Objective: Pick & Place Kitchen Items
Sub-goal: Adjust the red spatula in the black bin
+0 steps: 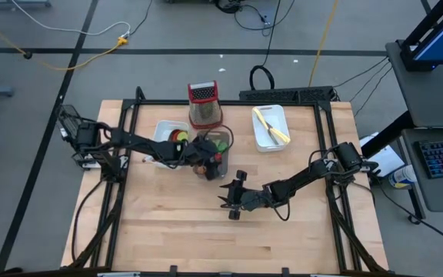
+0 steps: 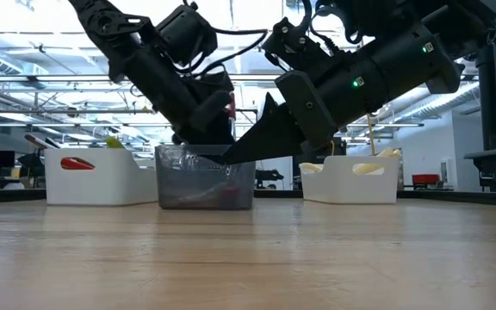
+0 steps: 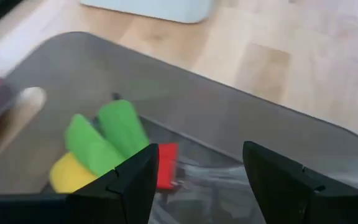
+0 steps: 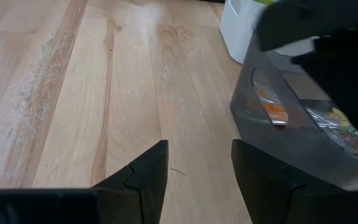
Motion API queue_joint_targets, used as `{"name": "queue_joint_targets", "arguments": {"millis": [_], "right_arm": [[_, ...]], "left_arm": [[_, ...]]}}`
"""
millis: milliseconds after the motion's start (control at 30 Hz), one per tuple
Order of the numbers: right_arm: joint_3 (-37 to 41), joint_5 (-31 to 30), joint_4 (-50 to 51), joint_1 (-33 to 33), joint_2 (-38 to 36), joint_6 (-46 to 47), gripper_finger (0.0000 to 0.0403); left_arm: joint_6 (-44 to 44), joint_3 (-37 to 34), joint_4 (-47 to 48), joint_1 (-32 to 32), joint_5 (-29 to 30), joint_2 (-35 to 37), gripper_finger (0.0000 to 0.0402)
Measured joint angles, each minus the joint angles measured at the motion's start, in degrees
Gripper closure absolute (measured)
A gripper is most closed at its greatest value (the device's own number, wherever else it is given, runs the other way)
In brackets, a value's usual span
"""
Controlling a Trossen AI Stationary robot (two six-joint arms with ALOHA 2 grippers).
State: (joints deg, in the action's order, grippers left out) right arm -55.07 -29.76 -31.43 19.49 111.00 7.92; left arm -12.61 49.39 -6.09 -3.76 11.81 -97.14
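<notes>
A grey see-through tray (image 1: 223,145) stands mid-table and holds green spatulas (image 3: 104,137), a yellow one (image 3: 67,173) and a red one (image 3: 165,165); an orange piece (image 4: 272,111) shows through its wall. My left gripper (image 1: 206,165) is open and empty just above the tray's inside, as the left wrist view (image 3: 197,163) shows. My right gripper (image 1: 231,200) is open and empty, low over bare table on the tray's near side; its wrist view (image 4: 197,152) shows it too.
A white tray (image 1: 162,129) with red and green utensils stands to the left of the grey tray. Another white tray (image 1: 260,138) with yellow utensils stands at the back right. A red-topped metal grater (image 1: 204,104) stands behind the grey tray. Bare wood lies toward the near edge.
</notes>
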Motion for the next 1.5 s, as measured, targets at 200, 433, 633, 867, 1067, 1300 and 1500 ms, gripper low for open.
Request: {"name": "queue_joint_targets", "arguments": {"millis": [200,433,633,867,1067,1300,1500], "right_arm": [[0.0,0.0,0.0,0.0,0.0,0.0,0.0234],[0.0,0.0,0.0,0.0,0.0,0.0,0.0234],[0.0,-0.1,-0.4,0.0,0.0,-1.7,0.0234],[0.0,-0.3,-12.2,1.4,0.0,-18.5,0.0234],[0.0,-0.5,-9.5,0.2,0.0,-17.6,0.0234],[0.0,-0.4,-5.3,-1.6,0.0,-14.6,0.0234],[0.0,-0.5,-5.6,-2.8,0.0,-14.6,0.0234]], "left_arm": [[3.0,0.0,0.0,2.5,-0.2,0.0,0.0163],[3.8,0.0,1.9,3.1,3.3,0.0,0.0163],[3.5,-0.1,2.2,3.1,6.3,0.5,0.0163],[4.6,0.0,1.8,3.0,6.4,0.6,0.0163],[3.4,0.0,1.8,3.0,6.4,0.6,0.0163],[3.3,0.0,1.8,3.0,6.4,0.6,0.0163],[3.3,0.0,1.6,3.0,6.3,0.6,0.0163]]}}
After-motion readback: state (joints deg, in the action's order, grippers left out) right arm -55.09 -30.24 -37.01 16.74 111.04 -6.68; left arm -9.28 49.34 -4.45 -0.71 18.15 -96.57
